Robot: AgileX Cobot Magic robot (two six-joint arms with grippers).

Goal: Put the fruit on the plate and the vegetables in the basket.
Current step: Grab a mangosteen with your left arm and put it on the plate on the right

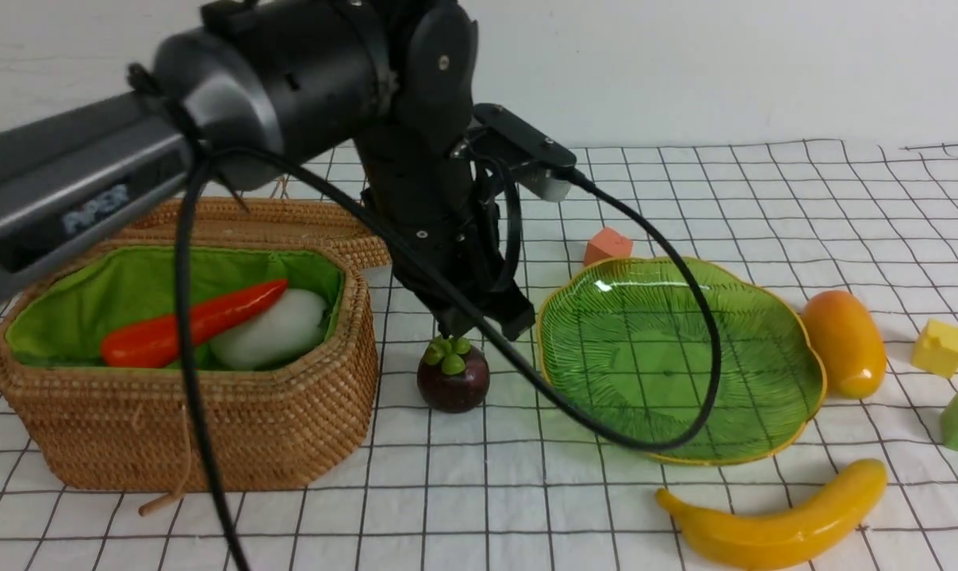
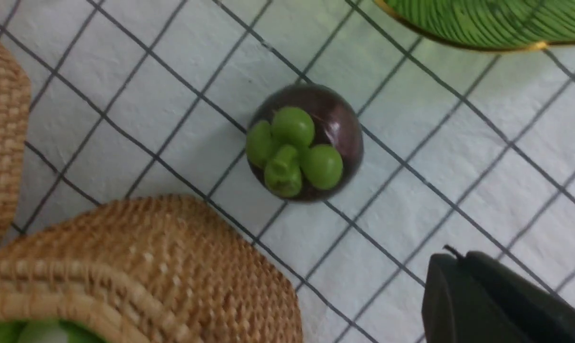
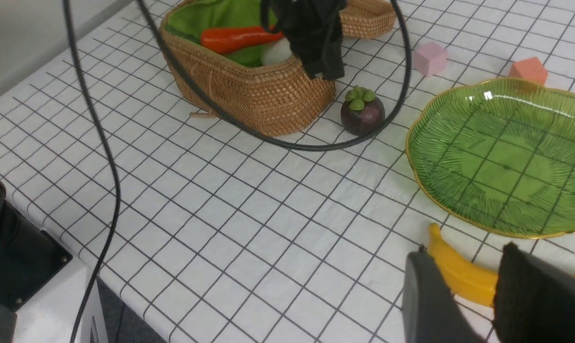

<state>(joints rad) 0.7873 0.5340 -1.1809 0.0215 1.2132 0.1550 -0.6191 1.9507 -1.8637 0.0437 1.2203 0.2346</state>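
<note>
My left pincer (image 1: pixel 483 325) hung clenched on nothing just above the mangosteen (image 1: pixel 453 379), left of the plate (image 1: pixel 669 349); I judged it should open wide, centre, then descend before closing.

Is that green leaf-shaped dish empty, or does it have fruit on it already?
Empty: the plate shows only bare ribbed glass. The mangosteen, mango and banana all lie on the cloth beside it.

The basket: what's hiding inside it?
Inside the basket lie an orange carrot and a white radish, next to each other on the green lining. The woven wall and those two cover the bottom, so anything underneath cannot be seen.
</note>
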